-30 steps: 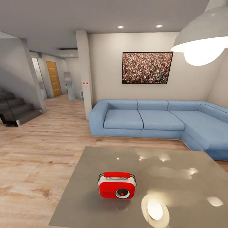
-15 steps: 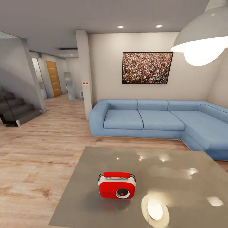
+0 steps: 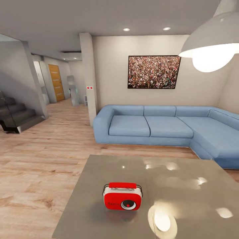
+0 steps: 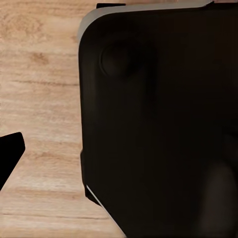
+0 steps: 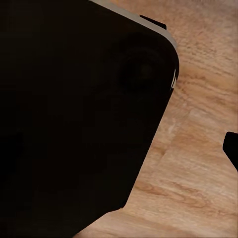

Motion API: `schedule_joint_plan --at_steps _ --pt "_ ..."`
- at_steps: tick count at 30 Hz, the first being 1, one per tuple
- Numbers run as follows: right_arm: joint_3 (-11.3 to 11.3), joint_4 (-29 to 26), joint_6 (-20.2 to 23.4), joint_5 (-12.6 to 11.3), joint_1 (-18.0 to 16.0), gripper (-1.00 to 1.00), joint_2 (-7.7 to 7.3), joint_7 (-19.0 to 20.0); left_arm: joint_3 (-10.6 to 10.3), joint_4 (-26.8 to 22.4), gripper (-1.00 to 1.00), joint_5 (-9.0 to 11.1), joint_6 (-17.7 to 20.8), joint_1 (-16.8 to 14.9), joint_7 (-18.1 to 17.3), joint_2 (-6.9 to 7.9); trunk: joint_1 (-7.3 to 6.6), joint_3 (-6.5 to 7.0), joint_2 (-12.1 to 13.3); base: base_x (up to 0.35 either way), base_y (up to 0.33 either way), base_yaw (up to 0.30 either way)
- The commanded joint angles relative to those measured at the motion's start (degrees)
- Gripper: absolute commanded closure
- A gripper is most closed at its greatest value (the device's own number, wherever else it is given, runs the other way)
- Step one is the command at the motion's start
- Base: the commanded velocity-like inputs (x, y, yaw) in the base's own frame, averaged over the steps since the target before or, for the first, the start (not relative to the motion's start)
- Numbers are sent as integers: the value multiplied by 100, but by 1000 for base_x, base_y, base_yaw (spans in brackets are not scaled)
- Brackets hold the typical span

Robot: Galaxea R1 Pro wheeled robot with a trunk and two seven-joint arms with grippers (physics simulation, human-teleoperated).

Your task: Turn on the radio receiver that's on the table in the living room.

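On the table [image 3: 186, 186] ahead of you, near its front left part, stands the radio receiver [image 3: 122, 196] — upright, red with pale trim, its thin handle on top and its round dark dial facing you. The glossy grey-taupe top mirrors the pendant lamp [image 3: 212, 43] that hangs at the upper right of your head view, and a bright patch of that reflection lies just to the right of the radio.

Beyond the table you have the blue sectional sofa [image 3: 159, 127] along the beige wall, with the framed crowd photo [image 3: 154, 72] above it. Light wood floor [image 3: 43, 156] runs off to the left toward a dark staircase [image 3: 15, 114] and an orange door [image 3: 56, 82] down the hallway.

Your wrist cameras give you little: each looks down at wood planks past a large dark rounded body [image 4: 163, 124] [image 5: 74, 114] close to the lens. I cannot tell whether either gripper is spread or closed — the fingers are not clearly seen.
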Motion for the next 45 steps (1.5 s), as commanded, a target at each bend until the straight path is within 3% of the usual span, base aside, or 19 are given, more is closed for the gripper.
schedule_joint_plan --at_steps 1,36,45 --pt "0 0 0 0 0 -100 1 0 0 0 -100 2 1 0 0 0 -23 19 42 0 0 0" --pt "1 0 1 -1 0 -100 -6 -18 1 0 -100 -3 -2 0 0 -1 -791 355 1445 0 0 0" --pt "1 0 1 -1 0 -100 -7 -18 4 0 -100 -3 -2 0 2 -1 -791 272 1445 0 0 0"
